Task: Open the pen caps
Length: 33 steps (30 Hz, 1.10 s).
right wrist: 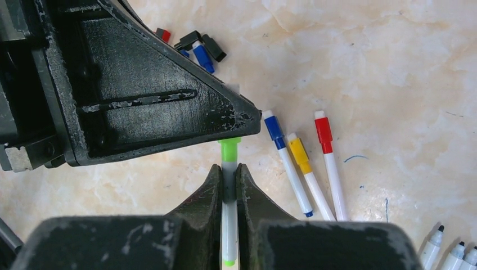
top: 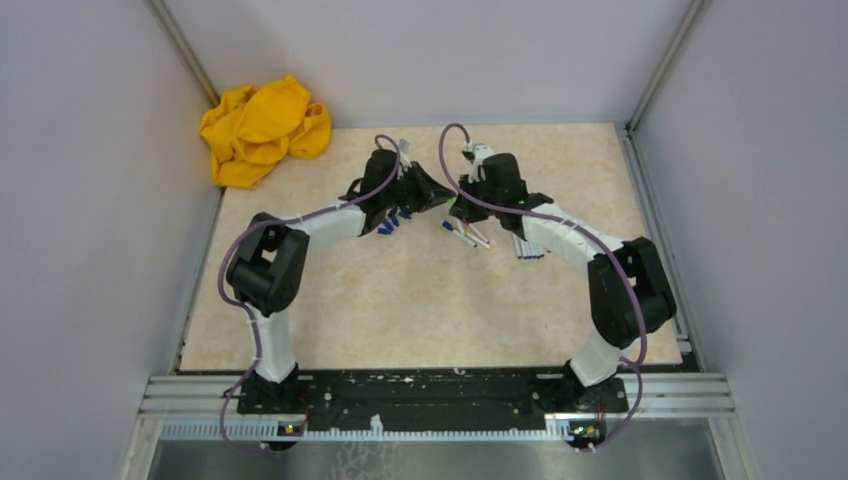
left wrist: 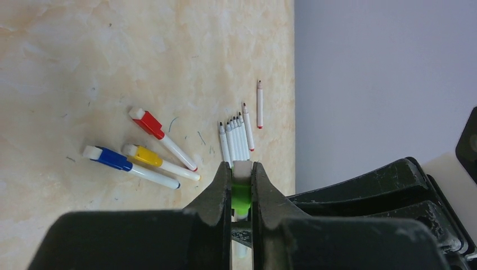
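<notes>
**Green pen held between both grippers above the desk**

Left wrist view: The left gripper is pressed together on the green cap, which sits between its fingers. On the desk beyond lie three capped pens side by side. The red cap, yellow cap and blue cap are each fitted on a pen. Just to their right, a tight row of bare barrels lies near the desk edge, with two more uncapped pens beside it.

Right wrist view: The right gripper pinches the white barrel of the same pen. The green cap projects from its fingertips and runs up to the tip of the left gripper. Cap and barrel have not parted yet. Loose caps in blue, black and red lie clustered on the desk behind the left gripper.

Top external view: Both grippers meet tip to tip over the far half of the desk. A yellow cloth lies crumpled at the far left corner, well apart from the pens.
</notes>
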Each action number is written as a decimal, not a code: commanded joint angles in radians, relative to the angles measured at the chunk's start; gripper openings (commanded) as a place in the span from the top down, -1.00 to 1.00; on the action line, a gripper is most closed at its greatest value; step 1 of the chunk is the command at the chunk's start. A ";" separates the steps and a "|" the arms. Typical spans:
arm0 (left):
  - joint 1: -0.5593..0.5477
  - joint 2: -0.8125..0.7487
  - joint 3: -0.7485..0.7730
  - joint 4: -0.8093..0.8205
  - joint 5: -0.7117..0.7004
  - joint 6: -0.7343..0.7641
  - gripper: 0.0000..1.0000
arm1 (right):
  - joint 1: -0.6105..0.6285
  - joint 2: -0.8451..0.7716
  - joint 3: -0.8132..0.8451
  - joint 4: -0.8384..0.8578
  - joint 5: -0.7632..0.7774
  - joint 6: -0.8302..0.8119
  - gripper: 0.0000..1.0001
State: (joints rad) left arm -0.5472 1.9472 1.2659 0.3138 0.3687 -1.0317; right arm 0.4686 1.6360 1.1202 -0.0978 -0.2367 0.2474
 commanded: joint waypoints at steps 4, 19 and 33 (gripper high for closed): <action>0.028 -0.032 0.130 -0.063 -0.079 -0.028 1.00 | 0.014 -0.036 -0.044 0.073 0.012 -0.005 1.00; 0.180 0.159 0.422 -0.307 -0.229 0.074 1.00 | 0.040 -0.143 -0.186 0.065 0.063 0.000 1.00; 0.210 0.206 0.516 -0.380 -0.293 0.121 1.00 | 0.066 -0.200 -0.290 0.079 0.082 0.015 1.00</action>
State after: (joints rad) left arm -0.4911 2.1067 1.6951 -0.1677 0.4679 -0.9642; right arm 0.4946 1.5288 0.9104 0.2413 -0.0677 0.2626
